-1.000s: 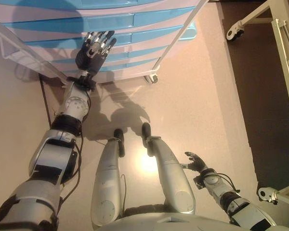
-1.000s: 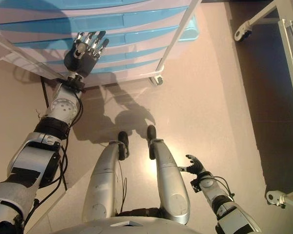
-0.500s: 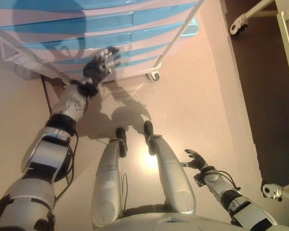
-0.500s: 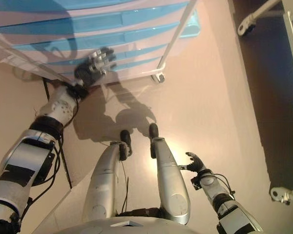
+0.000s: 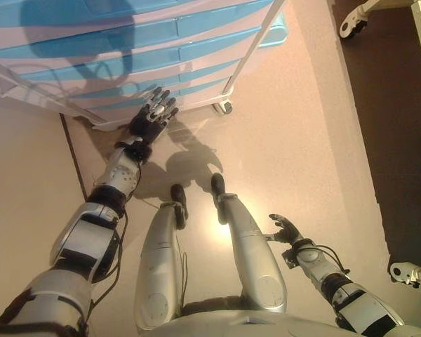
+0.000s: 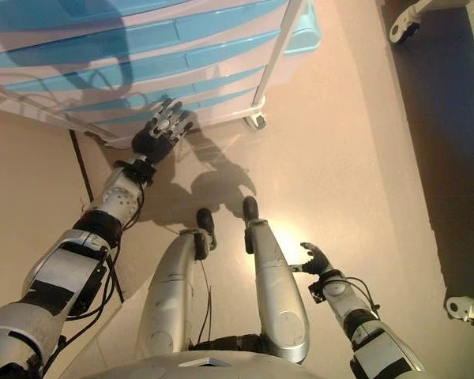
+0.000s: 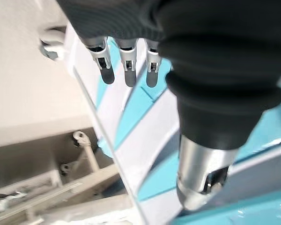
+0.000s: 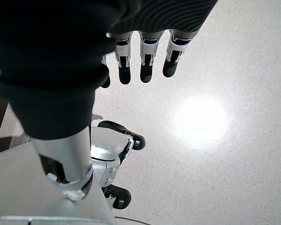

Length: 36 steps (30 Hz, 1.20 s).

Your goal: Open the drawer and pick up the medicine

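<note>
No medicine shows anywhere; the blue and white plastic drawers point(image 5: 126, 53) (smooth, with a white frame) are all closed and cut off at the top. The left hand point(image 5: 154, 116), fingers straight and spread, is near the lowest drawer. The right hand point(image 5: 286, 230) hangs relaxed, holding nothing.

Pale speckled floor point(image 5: 288, 140), bright light glare point(image 8: 200, 121); dark floor strip point(image 5: 396, 119) right; white wheeled frame point(image 5: 365, 14).

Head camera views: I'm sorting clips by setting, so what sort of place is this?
Probably an indoor lab or care-room mock-up: a wheeled cart of blue drawers, a smooth shiny floor, and white castered frames at the side.
</note>
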Motion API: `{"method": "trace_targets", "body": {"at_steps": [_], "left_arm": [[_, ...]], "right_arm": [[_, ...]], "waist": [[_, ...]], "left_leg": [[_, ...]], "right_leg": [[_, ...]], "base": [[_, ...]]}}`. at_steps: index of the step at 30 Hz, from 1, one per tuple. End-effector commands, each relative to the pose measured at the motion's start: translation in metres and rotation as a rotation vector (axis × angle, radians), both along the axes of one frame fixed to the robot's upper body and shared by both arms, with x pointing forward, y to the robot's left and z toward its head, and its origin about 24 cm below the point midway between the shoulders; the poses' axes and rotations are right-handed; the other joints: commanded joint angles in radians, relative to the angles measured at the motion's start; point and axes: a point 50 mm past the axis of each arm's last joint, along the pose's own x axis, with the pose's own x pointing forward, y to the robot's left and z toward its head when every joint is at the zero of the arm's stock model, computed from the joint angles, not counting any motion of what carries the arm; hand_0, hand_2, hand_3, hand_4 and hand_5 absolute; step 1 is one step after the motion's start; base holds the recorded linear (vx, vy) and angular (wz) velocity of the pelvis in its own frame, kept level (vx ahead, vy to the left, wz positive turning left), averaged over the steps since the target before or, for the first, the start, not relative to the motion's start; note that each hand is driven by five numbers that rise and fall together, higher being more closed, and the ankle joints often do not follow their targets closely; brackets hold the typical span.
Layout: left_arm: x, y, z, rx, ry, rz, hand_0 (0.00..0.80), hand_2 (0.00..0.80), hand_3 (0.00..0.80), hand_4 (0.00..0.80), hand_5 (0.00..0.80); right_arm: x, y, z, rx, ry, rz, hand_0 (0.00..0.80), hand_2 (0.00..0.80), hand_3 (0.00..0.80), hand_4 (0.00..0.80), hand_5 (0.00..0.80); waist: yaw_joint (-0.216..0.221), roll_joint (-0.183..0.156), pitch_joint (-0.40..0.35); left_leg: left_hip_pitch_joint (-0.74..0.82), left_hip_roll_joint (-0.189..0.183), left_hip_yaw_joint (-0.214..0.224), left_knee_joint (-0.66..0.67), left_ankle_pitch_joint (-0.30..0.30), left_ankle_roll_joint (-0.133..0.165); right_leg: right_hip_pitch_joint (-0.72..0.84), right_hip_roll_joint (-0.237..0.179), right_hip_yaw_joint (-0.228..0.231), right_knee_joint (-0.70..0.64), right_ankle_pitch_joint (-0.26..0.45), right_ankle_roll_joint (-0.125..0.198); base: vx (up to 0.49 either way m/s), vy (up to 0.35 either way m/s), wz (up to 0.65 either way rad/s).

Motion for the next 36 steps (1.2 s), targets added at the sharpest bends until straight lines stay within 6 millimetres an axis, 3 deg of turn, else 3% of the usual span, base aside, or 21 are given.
{"method": "trace_targets", "body": {"at_steps": [1,3,4,18,25,34,36], "left_arm": [[-0.004,-0.002,0.015,-0.144,-0.145,-0.013,0.000,0.000,0.000,0.000,0.000],[-0.004,-0.001,0.018,-0.176,-0.160,-0.007,0.000,0.000,0.000,0.000,0.000],[-0.004,-0.001,0.017,-0.195,-0.162,-0.008,0.000,0.000,0.000,0.000,0.000],[0.008,0.012,0.055,-0.316,-0.219,0.093,0.000,0.000,0.000,0.000,0.000],[0.008,0.019,0.094,-0.391,-0.391,0.098,0.000,0.000,0.000,0.000,0.000],[-0.003,0.010,0.137,-0.476,-0.652,-0.002,0.000,0.000,0.000,0.000,0.000],[-0.006,0.007,0.143,-0.487,-0.700,-0.035,0.000,0.000,0.000,0.000,0.000]], "right_arm": [[-0.016,-0.002,-0.008,0.000,0.033,0.003,0.000,0.000,0.000,0.000,0.000],[-0.017,-0.001,-0.008,0.003,0.036,0.003,0.000,0.000,0.000,0.000,0.000],[-0.018,-0.001,-0.009,0.002,0.040,0.004,0.000,0.000,0.000,0.000,0.000],[-0.025,0.005,-0.014,0.010,0.060,0.031,0.000,0.000,0.000,0.000,0.000],[-0.029,0.004,-0.016,0.008,0.064,0.039,0.000,0.000,0.000,0.000,0.000],[-0.031,0.003,-0.016,0.005,0.064,0.042,0.000,0.000,0.000,0.000,0.000],[-0.030,0.003,-0.016,0.003,0.063,0.045,0.000,0.000,0.000,0.000,0.000]], "waist": [[0.014,0.023,-0.020],[0.014,0.020,-0.020],[0.014,0.023,-0.021],[-0.001,-0.005,-0.042],[-0.004,-0.009,-0.044],[0.000,-0.008,-0.044],[-0.001,-0.011,-0.040]], "left_leg": [[0.047,-0.038,0.012,-0.105,0.012,0.004],[0.046,-0.036,0.012,-0.102,0.011,0.004],[0.058,-0.038,0.003,-0.092,-0.022,0.001],[0.044,-0.025,0.006,-0.080,-0.031,0.000],[0.045,-0.023,0.005,-0.083,-0.034,-0.001],[0.042,-0.029,-0.002,-0.087,-0.035,0.000],[0.030,-0.027,0.009,-0.094,-0.004,0.002]], "right_leg": [[0.030,0.054,-0.038,-0.018,0.036,-0.045],[0.030,0.055,-0.039,-0.016,0.035,-0.046],[0.040,0.058,-0.036,-0.002,0.005,-0.041],[0.033,0.067,-0.033,-0.003,0.006,-0.043],[0.034,0.067,-0.032,-0.004,0.002,-0.045],[0.028,0.067,-0.033,-0.002,-0.002,-0.050],[0.018,0.065,-0.036,-0.012,0.026,-0.056]], "base": [[0.000,0.000,0.00],[0.049,0.008,0.01],[0.103,0.017,0.01],[0.007,0.001,0.00],[0.000,0.000,0.00],[0.000,0.000,0.00],[-0.098,-0.013,0.01]]}}
